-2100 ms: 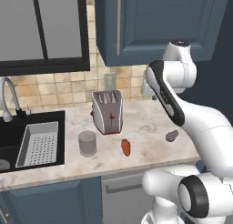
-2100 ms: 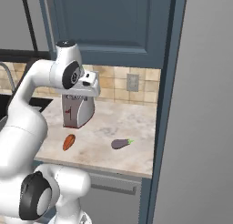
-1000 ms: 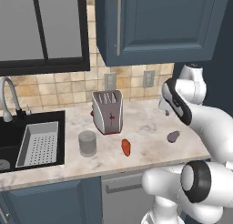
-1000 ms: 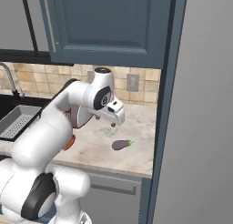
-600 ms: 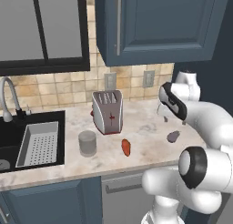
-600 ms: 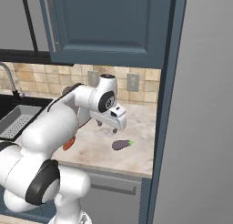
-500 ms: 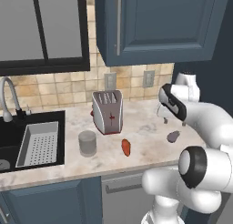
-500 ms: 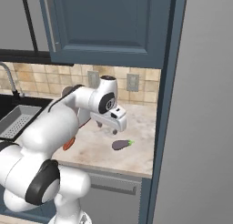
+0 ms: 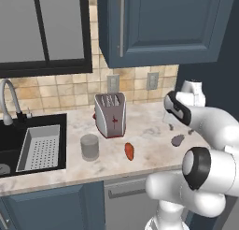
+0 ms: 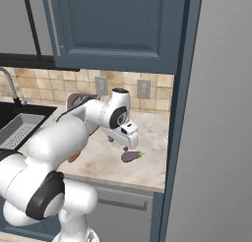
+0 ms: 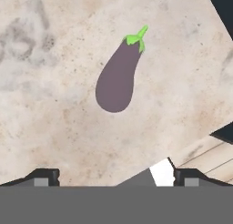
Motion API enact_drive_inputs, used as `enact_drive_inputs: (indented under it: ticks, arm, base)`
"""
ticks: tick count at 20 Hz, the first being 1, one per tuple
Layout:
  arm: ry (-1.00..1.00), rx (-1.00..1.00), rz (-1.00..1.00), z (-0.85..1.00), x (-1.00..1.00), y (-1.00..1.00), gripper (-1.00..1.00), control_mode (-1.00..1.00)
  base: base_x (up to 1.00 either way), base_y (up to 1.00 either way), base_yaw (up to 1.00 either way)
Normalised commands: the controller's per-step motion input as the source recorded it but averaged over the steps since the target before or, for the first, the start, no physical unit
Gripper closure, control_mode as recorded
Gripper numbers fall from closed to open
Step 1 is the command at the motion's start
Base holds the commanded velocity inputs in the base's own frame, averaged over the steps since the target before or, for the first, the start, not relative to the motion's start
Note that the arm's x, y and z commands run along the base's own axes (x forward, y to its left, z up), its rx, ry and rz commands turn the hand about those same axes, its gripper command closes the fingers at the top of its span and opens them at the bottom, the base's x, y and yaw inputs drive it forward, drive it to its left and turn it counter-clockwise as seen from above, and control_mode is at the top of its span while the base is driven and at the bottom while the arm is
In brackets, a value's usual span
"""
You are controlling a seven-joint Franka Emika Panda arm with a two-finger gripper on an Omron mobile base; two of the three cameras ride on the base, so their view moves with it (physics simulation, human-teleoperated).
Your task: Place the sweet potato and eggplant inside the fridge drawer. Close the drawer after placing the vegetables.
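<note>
The eggplant [image 9: 178, 140] [image 10: 130, 157], a dull purple lump with a green stem, lies on the marble counter near its right end. My gripper [image 9: 179, 129] [image 10: 123, 145] hangs just above and slightly behind it, pointing down and open. In the hand view the eggplant [image 11: 117, 77] lies whole on the stone between and ahead of the two fingertips [image 11: 43, 175], which stand far apart with nothing between them. The orange-red sweet potato [image 9: 129, 151] rests on the counter to the left, in front of the toaster. The fridge drawer is out of view.
A silver toaster [image 9: 110, 114] and a grey cup [image 9: 89, 147] stand left of the sweet potato. Further left lies the black sink with a perforated basket [image 9: 39, 147]. The tall grey fridge side [image 10: 216, 137] rises right of the counter. The counter's front edge [image 11: 195, 150] runs close to the eggplant.
The arm has swung right from above the toaster and come down over the eggplant. The jaws have stayed open. Neither vegetable has moved.
</note>
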Motion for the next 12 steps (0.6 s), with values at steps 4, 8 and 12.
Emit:
enact_drive_inputs:
  ticks: [4, 8, 12]
  arm:
    - [0.04, 0.03, -0.08, -0.16, 0.03, -0.29, -1.0, -1.0]
    - [0.02, 0.03, -0.06, -0.1, 0.07, -0.22, -1.0, -1.0]
    - [0.02, 0.03, -0.04, -0.14, 0.05, -0.21, -1.0, -1.0]
  base:
    - [0.0, 0.0, 0.0]
    - [0.0, 0.0, 0.0]
    - [0.0, 0.0, 0.0]
